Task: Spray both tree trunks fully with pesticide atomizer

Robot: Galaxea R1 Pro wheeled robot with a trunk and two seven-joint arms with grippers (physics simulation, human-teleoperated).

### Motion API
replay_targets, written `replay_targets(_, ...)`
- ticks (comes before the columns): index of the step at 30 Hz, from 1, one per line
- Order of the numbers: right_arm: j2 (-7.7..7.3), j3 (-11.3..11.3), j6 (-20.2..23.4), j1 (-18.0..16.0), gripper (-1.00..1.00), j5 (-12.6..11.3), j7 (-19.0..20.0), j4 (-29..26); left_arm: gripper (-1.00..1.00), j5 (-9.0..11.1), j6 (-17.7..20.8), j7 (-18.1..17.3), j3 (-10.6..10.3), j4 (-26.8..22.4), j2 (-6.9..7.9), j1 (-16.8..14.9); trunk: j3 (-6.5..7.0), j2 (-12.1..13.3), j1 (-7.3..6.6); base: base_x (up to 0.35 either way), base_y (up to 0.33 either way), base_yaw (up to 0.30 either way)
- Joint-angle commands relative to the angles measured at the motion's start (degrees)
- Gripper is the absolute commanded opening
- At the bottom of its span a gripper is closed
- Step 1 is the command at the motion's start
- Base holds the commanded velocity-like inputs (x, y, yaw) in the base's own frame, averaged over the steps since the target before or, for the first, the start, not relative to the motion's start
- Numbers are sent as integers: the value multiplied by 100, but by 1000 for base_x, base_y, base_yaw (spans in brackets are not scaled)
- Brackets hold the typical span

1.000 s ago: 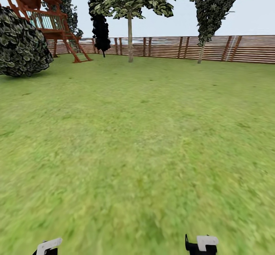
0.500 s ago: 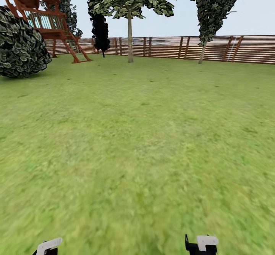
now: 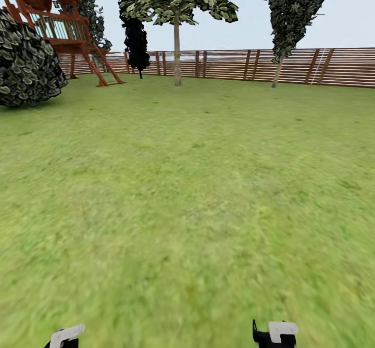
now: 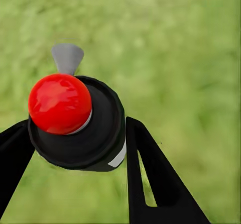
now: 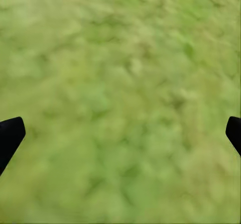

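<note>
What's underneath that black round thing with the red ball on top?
Under the black round atomizer with its red knob, only blurry green grass shows around it. Its own body hides the lower part and the ground beneath.

No text, label, brand, number or sign can be read anywhere in these pictures.
</note>
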Motion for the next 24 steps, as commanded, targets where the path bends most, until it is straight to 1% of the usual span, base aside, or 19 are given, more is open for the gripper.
replay_targets(1, 0, 0, 0, 0, 100, 0, 0, 0, -100, 1, 0, -1, 0, -1, 0, 0, 0, 0, 0, 338, 0, 0)
replay_targets(18, -4, 0, 0, 0, 100, -9, -7, 0, -100, 1, 0, -1, 0, -1, 0, 0, 1, 0, 0, 338, 0, 0)
replay_targets(24, -9, 0, 0, 0, 100, -7, -6, 0, -100, 1, 0, -1, 0, 2, 0, 0, 41, 0, 0, 338, 0, 0)
